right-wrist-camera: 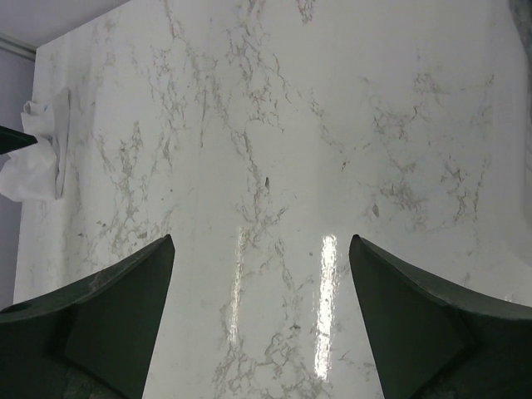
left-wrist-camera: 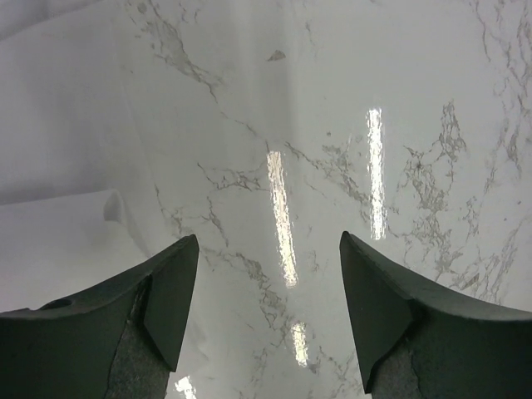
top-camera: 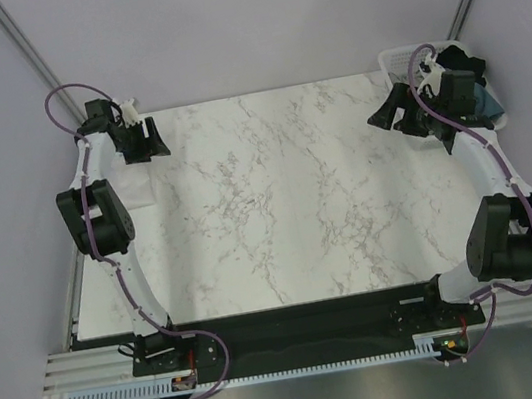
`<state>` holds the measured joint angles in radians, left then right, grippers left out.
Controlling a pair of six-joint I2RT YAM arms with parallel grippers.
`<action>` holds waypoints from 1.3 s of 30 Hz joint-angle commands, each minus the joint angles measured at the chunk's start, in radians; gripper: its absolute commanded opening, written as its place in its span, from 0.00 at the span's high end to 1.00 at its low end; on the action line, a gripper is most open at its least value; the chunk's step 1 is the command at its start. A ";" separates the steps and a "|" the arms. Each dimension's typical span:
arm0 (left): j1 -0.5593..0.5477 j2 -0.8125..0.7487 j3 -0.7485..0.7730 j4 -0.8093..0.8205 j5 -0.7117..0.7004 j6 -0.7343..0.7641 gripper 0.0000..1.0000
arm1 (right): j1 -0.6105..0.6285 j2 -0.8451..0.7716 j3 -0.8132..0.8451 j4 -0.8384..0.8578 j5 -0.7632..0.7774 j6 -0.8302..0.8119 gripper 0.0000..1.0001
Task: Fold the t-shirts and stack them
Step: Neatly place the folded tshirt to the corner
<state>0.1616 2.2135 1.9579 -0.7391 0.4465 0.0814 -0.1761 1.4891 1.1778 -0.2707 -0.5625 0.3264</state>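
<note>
We see a glossy, smooth marble-patterned table (right-wrist-camera: pixel 274 125), a soft matt white cloth t-shirt (right-wrist-camera: pixel 37 162), and matt dark fingers (left-wrist-camera: pixel 170 291).

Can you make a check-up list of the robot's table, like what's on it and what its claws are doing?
Surface: marble table, middle bare, with glare streaks.
Job's things: white t-shirt at the left edge; teal-blue fabric seemingly in the basket.
Clutter: nothing seen.
Grippers: left gripper open over bare marble beside the white t-shirt; right gripper open, holding nothing.
Cables: purple cable looped along each arm.
Surroundings: plain grey walls; slotted rail at the near edge.
</note>
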 commanded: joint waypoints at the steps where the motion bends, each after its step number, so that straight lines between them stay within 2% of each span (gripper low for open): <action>1: -0.007 0.040 0.053 -0.014 0.113 -0.032 0.24 | -0.028 -0.042 -0.029 0.008 -0.008 0.010 0.05; 10: -0.014 0.140 0.070 -0.016 0.072 -0.026 0.23 | -0.077 -0.049 -0.072 0.019 -0.014 0.028 0.05; 23: -0.020 0.169 0.065 0.007 -0.322 -0.006 0.22 | -0.103 -0.027 -0.075 0.042 -0.020 0.049 0.05; 33: -0.011 0.178 0.058 0.014 -0.489 0.032 0.21 | -0.106 -0.026 -0.078 0.050 -0.027 0.060 0.05; 39: -0.005 0.183 0.062 0.007 -0.509 0.064 0.21 | -0.109 -0.033 -0.086 0.051 -0.030 0.063 0.05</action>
<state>0.1360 2.3764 2.0071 -0.7292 0.0219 0.0910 -0.2790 1.4780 1.1000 -0.2493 -0.5716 0.3817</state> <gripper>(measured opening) 0.784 0.949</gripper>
